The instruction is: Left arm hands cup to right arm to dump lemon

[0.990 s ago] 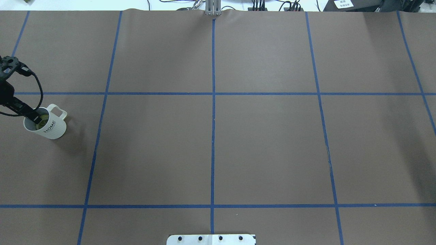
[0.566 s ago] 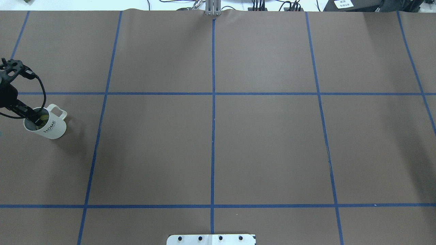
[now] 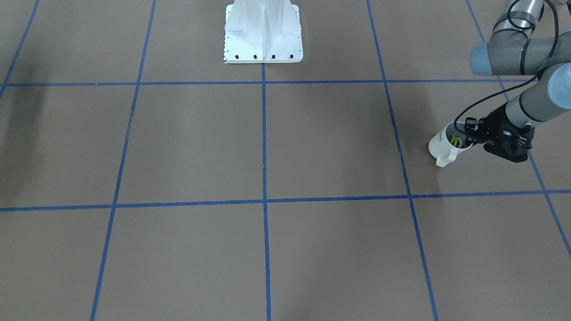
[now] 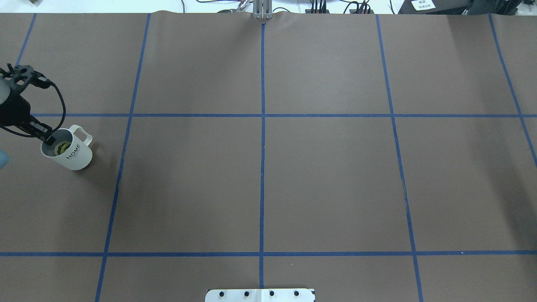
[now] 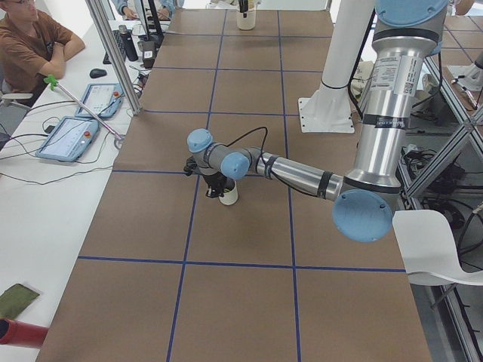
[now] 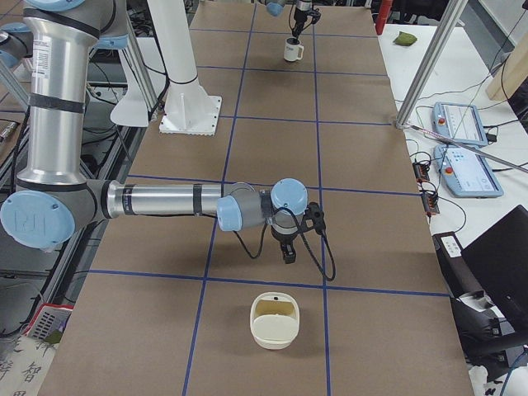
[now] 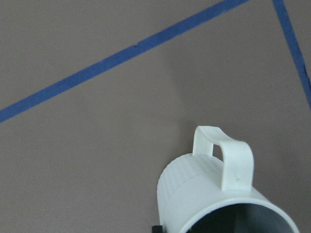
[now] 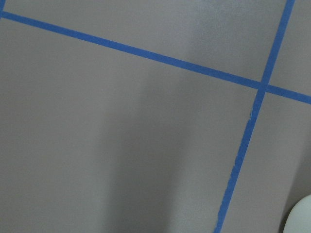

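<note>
The white cup (image 4: 72,152) with "HOME" lettering stands upright at the table's far left, handle pointing away from my base. The yellow-green lemon (image 4: 63,147) lies inside it and also shows in the front view (image 3: 455,140). My left gripper (image 4: 50,139) is shut on the cup's rim, with one finger inside the cup (image 3: 445,145). The left wrist view shows the cup (image 7: 209,194) from close up, handle on top. My right gripper (image 6: 288,252) shows in the exterior left and right views, pointing down over the table. I cannot tell whether it is open or shut.
A cream bowl-like container (image 6: 274,320) sits on the table near my right gripper. Its edge shows in the right wrist view (image 8: 302,217). Blue tape lines (image 4: 262,115) divide the brown table. The white robot base (image 3: 263,33) stands at the table's edge. An operator sits beyond the far side.
My left gripper has moved a little toward the table's middle and away from my base, taking the cup and lemon with it. It has closed on the rim.
</note>
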You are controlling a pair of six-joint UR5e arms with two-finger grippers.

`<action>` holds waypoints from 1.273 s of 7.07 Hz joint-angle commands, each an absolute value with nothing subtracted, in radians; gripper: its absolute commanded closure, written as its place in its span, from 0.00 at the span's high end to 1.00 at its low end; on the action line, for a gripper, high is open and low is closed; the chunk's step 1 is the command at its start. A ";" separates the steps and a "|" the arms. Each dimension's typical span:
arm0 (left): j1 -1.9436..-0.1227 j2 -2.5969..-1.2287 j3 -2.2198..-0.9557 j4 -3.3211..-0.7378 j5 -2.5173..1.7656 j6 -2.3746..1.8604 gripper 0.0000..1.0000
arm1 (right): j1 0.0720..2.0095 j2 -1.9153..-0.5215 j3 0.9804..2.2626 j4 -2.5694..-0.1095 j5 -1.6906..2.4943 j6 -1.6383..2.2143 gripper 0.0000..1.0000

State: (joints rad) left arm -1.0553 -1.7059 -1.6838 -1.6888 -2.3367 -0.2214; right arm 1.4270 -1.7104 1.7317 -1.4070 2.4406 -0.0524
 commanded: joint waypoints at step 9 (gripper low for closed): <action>-0.864 -2.251 -1.892 -1.195 -2.392 -1.228 0.00 | 1.286 -1.522 1.724 -1.199 2.428 0.103 0.94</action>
State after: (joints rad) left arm -0.9009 -2.1721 -1.9291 -1.1903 -2.4008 -1.1332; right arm 1.3333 -1.5572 1.7327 -1.2889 2.4389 0.0555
